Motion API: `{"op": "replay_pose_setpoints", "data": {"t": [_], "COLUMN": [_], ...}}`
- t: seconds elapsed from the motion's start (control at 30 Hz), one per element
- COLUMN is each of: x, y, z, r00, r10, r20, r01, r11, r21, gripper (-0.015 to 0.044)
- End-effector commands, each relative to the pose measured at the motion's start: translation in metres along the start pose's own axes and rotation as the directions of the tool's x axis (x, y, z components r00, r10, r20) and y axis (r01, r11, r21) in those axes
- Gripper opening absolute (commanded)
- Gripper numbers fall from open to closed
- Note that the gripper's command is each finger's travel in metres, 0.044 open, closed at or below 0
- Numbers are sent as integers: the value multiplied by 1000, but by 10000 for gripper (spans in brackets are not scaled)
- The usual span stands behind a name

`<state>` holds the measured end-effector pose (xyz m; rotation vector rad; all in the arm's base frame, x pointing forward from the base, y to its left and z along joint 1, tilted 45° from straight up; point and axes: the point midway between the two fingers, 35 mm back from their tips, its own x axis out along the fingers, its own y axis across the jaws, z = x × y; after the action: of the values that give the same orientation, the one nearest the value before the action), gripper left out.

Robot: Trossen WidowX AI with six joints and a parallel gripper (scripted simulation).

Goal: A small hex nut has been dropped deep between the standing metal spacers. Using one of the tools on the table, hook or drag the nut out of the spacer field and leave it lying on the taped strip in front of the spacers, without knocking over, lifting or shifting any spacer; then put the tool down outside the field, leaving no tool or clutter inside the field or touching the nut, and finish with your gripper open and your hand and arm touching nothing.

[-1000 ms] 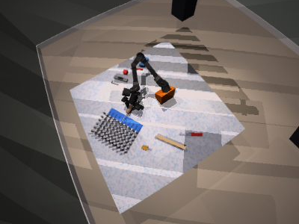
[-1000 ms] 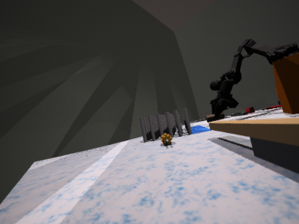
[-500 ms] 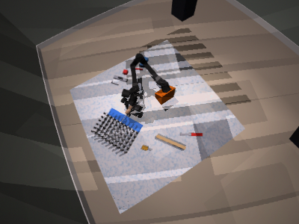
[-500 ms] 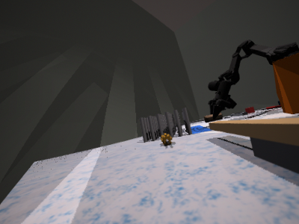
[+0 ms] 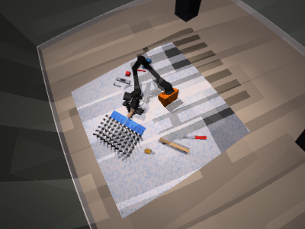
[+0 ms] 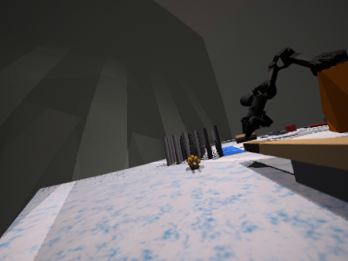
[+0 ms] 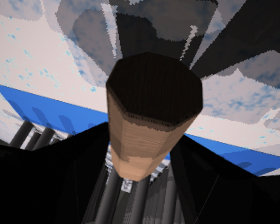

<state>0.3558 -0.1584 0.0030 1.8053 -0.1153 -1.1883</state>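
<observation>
Wood-handled hook tool (image 7: 153, 118), clamped in the end effector (image 5: 131, 108), hangs over the blue taped strip (image 5: 130, 122) beside dark spacers (image 5: 116, 135).

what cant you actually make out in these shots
- Hex nut: not findable in any view; the spacers are too small and dense from the top, and edge-on in the exterior view.
- Tool tip: in the wrist view the wooden handle held in the gripper blocks what lies below it.
- Taped blue strip: mostly hidden behind the spacers in the exterior view.
- Small items near the red block: too small to name.
</observation>
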Motion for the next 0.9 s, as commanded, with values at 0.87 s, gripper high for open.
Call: {"op": "replay_pose_setpoints", "data": {"t": [0.87], "x": [13], "y": [-1], "z": [-19], "r00": [1000], "r10": [-1], "r20": [-3], "r01": [1], "r11": [1000], "r21": [0], "gripper": [0]}}
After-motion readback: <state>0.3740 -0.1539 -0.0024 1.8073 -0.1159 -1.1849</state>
